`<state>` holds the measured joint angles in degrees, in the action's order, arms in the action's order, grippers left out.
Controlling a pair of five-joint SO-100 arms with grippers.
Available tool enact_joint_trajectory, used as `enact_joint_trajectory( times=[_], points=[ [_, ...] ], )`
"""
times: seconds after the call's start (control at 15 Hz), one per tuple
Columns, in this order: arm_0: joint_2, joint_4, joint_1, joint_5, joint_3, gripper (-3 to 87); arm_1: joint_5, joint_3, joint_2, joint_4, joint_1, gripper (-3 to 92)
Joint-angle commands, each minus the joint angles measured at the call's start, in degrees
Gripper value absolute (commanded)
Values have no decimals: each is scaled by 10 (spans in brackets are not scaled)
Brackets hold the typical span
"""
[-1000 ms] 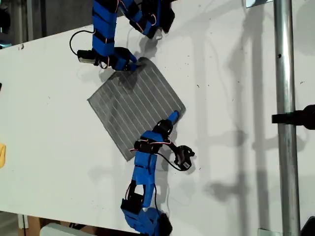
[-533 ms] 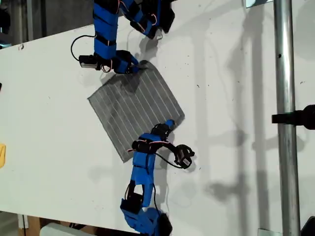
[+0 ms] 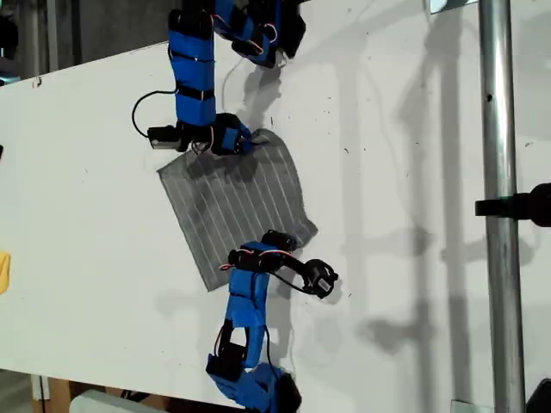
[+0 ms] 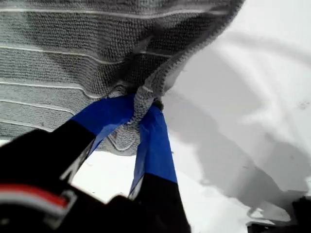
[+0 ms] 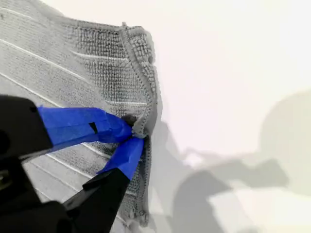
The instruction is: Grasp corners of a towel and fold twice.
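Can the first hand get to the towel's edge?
Looks like yes: my first hand is pinched shut on a bunched edge of the towel, with nothing in between.

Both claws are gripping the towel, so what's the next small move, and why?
Probably drag both together a little. My first claw and my second claw are each shut on the edge of the towel, while most of it lies flat on the table, so the fold is not yet begun.

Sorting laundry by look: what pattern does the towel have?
Grey with fine pale parallel stripes; the towel shows best in the exterior view.
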<state>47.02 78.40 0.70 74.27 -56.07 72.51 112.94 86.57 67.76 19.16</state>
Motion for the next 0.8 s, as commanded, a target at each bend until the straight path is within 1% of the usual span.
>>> enact_joint_trajectory(
  times=[0.0, 0.13, 0.2, 0.53, 0.73],
  points=[
    [77, -13, 7, 4, -90, -26, 16, -103, -63, 10, -34, -2],
    [166, -66, 8, 7, -225, -27, 23, -166, -116, 24, -55, -2],
    [207, -80, 9, 8, -284, -27, 25, -187, -129, 27, -62, -2],
    [344, -105, 4, 21, -468, -28, 29, -272, -164, 56, -90, -2],
    [404, -111, 9, 20, -530, -18, 29, -279, -170, 75, -97, -2]
  ],
)
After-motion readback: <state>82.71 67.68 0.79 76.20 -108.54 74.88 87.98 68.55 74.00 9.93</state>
